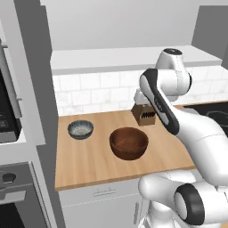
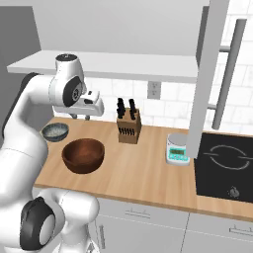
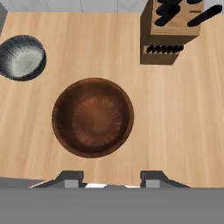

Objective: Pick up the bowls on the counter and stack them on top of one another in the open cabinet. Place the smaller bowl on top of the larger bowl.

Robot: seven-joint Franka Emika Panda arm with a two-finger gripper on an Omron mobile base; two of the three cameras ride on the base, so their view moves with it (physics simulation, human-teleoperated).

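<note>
Two bowls: both sit on the counter [image 1: 89, 164], neither is in the open cabinet [image 1: 133, 58] yet, so by my reading you are at the first pick.
Larger bowl [image 3: 92, 117]: your landmark; brown, upright, mid-counter, directly under the hand.
Smaller bowl [image 3: 21, 57]: blue-grey, upright, near the larger bowl toward the wall and out to its left in the left base view; apart, not touching.
Knife block [image 3: 168, 33]: near the larger bowl on its wall side, to the right; apart from it.
Scale [image 2: 177, 149]: well apart from the larger bowl, toward the cooktop [image 2: 225, 168].
Gripper [image 3: 110, 180]: high above the larger bowl, fingertips apart with nothing between them.
Risk, rim grip: the tips line up over the bowl's inside, not over the wall; if you descend straight, expect them to come down into the bowl.
Risk, round wall: a pinch on the smooth curve may slip or tilt the bowl.
Risk, lift: swing wide and you could clip the knife block or the cabinet's bottom board.
</note>
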